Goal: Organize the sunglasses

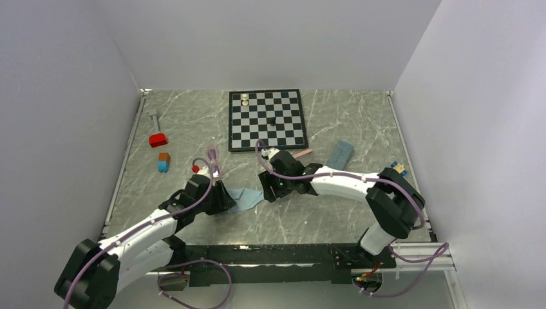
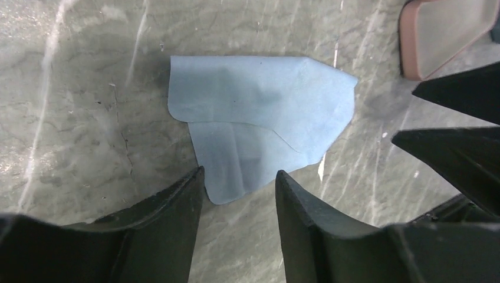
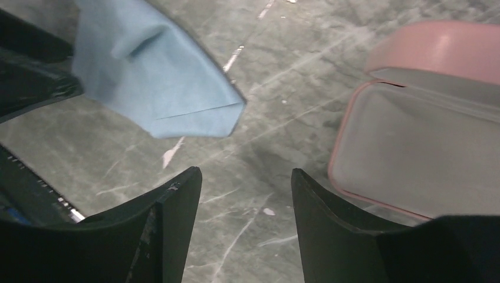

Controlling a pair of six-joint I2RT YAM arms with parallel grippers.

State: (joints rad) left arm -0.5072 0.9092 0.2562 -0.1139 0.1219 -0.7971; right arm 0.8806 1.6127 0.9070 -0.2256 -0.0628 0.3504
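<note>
As right tool (image 3: 243, 174) sees, case (image 3: 413, 141) gapes.

1 chessboard (image 1: 267, 119), 3 chess pieces (image 1: 245, 99), 1 light-blue cloth (image 2: 259, 112), 1 pair of sunglasses, 1 pink case (image 3: 413, 141), 1 grey-blue case (image 1: 339, 153), 1 red block (image 1: 158, 140), 1 orange-and-blue block (image 1: 163, 161), 2 grippers: left gripper (image 2: 238, 177), right gripper (image 3: 246, 177).

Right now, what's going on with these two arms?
Both arms reach low over the table with nothing held. The left tool is open around a corner of a folded light-blue cloth. The right tool is open too, between that cloth and an open pink case. Sunglasses show on the table just behind the left tool.
</note>
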